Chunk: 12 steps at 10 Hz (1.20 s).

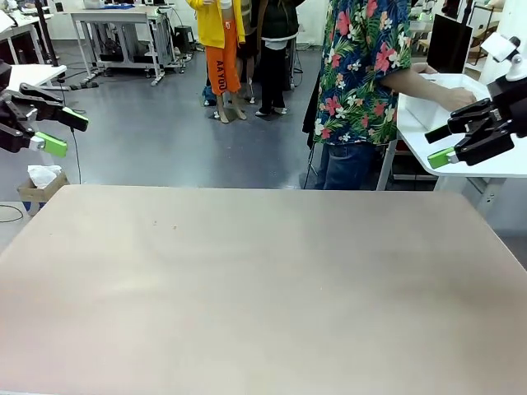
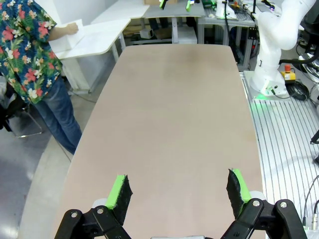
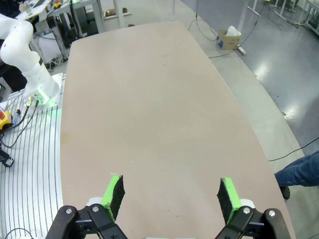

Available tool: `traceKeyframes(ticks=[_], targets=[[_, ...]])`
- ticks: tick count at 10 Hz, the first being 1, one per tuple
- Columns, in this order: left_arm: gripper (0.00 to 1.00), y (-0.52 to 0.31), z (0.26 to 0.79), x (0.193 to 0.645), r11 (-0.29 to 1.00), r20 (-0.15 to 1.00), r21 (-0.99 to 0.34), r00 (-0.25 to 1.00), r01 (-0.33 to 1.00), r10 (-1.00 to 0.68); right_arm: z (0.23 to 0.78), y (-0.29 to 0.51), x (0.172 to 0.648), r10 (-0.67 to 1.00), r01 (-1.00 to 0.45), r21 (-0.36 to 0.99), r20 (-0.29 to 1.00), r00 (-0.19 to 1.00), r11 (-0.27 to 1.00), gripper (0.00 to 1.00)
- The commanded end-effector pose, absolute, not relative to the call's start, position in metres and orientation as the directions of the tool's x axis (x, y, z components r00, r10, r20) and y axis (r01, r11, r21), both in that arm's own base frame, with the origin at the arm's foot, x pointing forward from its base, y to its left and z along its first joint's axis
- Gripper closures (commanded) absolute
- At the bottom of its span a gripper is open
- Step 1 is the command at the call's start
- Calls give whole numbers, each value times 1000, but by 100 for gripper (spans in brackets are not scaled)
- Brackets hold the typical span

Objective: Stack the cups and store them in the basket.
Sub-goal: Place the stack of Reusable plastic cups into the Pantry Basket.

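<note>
No cups are in view. On the white side table at the far right, a person's hand [image 1: 457, 97] rests on a white box-like thing [image 1: 449, 82] that may be the basket; I cannot tell for sure. My left gripper [image 1: 64, 132] hangs open above the table's left edge, with nothing between its green pads [image 2: 119, 191]. My right gripper [image 1: 438, 146] hangs open at the right side, and its pads [image 3: 227, 196] are also bare. Both grippers are well above the tan table [image 1: 263, 280].
The person in a flowered shirt [image 1: 362, 66] stands at the far right corner, turned toward the white side table [image 1: 494, 160]. A small cardboard box [image 1: 39, 185] sits on the floor at the far left. The tan tabletop is bare.
</note>
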<state>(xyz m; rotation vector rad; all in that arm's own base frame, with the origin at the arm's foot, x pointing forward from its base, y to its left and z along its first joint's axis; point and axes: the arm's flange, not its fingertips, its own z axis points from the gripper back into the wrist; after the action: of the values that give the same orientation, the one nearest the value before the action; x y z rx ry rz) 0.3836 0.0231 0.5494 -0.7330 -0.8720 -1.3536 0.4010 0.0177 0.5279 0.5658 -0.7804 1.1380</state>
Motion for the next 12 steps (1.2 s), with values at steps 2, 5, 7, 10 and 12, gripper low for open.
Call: traceKeyframes(ticks=[2,5,7,10,12], targets=[[0,22,551,385,91,863,41,11,995,-506,530,19,401,568,-941,21,792,222,338,0],[0,22,551,385,91,863,41,11,995,-506,530,19,401,568,-941,21,792,222,338,0],[0,22,551,385,91,863,41,11,995,-506,530,19,401,568,-941,21,792,222,338,0],[0,22,551,385,91,863,41,11,995,-506,530,19,401,568,-941,21,792,222,338,0],[0,22,551,385,91,863,41,11,995,-506,530,19,401,568,-941,21,792,222,338,0]])
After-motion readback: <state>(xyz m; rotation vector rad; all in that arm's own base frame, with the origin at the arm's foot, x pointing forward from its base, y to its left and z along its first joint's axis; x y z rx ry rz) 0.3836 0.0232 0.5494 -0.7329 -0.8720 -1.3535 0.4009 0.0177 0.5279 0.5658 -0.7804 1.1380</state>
